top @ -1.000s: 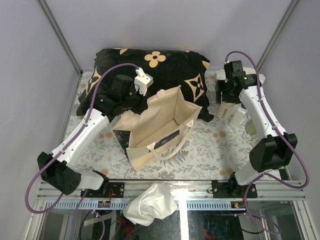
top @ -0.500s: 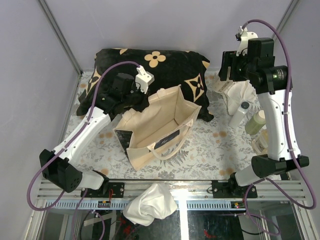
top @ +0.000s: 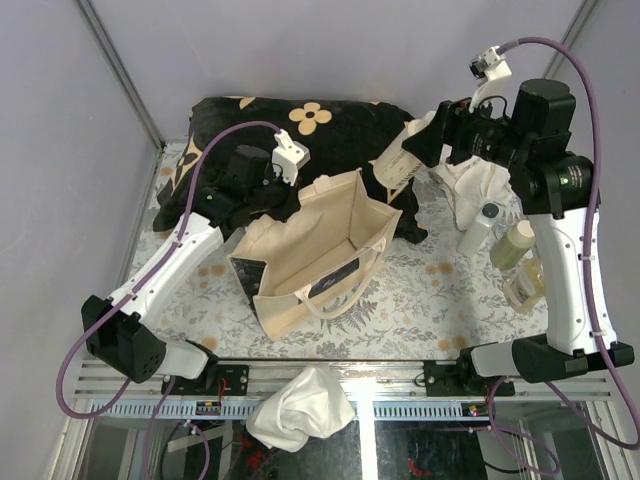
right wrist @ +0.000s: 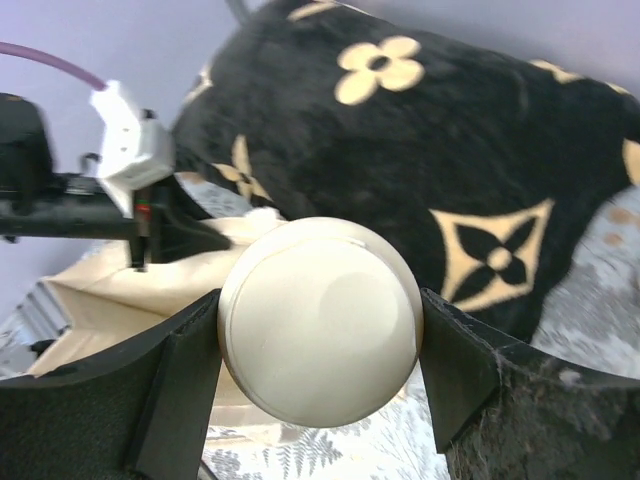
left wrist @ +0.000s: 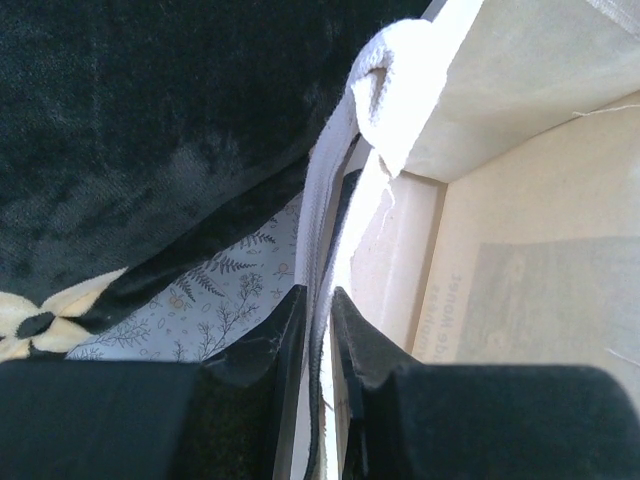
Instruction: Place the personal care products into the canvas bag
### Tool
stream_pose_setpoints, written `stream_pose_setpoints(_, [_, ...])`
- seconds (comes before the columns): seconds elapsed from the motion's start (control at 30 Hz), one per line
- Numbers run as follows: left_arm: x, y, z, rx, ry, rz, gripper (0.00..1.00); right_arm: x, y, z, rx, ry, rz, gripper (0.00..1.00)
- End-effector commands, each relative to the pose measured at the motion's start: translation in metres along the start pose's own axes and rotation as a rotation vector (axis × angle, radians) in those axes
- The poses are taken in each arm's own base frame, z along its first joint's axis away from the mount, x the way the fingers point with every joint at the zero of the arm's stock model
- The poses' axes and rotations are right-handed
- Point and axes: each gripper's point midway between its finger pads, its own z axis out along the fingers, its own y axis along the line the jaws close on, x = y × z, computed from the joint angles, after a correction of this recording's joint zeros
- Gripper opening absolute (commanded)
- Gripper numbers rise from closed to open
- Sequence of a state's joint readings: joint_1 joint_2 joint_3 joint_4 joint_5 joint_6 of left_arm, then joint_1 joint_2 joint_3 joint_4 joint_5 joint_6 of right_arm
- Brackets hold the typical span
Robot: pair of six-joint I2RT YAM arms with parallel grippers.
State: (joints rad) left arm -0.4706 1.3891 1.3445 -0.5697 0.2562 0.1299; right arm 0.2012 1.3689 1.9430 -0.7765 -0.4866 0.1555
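Observation:
The canvas bag [top: 300, 265] stands open mid-table. My left gripper [top: 288, 205] is shut on its far-left rim; the left wrist view shows the black fingers [left wrist: 290, 330] pinching the cream fabric edge [left wrist: 322, 240], with the bag's inside [left wrist: 530, 280] to the right. My right gripper [top: 428, 142] is raised over the cushion's right end, shut on a cream bottle [top: 397, 160] that points down-left toward the bag. The right wrist view shows the bottle's round end [right wrist: 320, 320] between both fingers [right wrist: 175, 385]. More bottles [top: 478, 228] [top: 512, 243] [top: 525, 285] stand at the right.
A black cushion with tan flowers [top: 300, 125] lies behind the bag. One white cloth [top: 480, 185] lies beside the right-hand bottles, and another [top: 300, 405] hangs off the front rail. A floral cloth [top: 420, 290] covers the table.
The right arm has risen from the table at the right and swung left with the cream bottle, now over the cushion's corner near the bag. The left arm has stayed still.

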Motion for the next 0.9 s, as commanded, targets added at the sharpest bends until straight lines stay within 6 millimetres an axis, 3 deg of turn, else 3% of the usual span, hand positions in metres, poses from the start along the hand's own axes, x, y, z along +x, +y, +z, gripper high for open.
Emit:
stream_pose_setpoints(0.0, [-0.01,-0.003,0.006,0.022,-0.054,0.003,0.13,-0.05,0.067,-0.014,-0.288,-0.196,-0.09,0.0])
stream_pose_setpoints(0.13, [-0.011,-0.003,0.004,0.02,-0.06,0.004,0.13,-0.038,0.09,-0.003,-0.376,-0.176,-0.083,0.0])
stream_pose_setpoints(0.3, [-0.014,-0.005,0.003,0.031,-0.066,0.007,0.11,-0.016,0.103,0.02,-0.46,-0.159,-0.018,0.0])
stream_pose_setpoints(0.73, [-0.025,-0.006,0.003,0.043,-0.068,0.018,0.1,0.076,0.114,0.098,-0.428,0.059,-0.036,0.0])
stream_pose_setpoints(0.87, [-0.029,-0.006,0.001,0.043,-0.075,0.021,0.11,0.103,0.107,0.118,-0.35,0.123,-0.096,0.0])
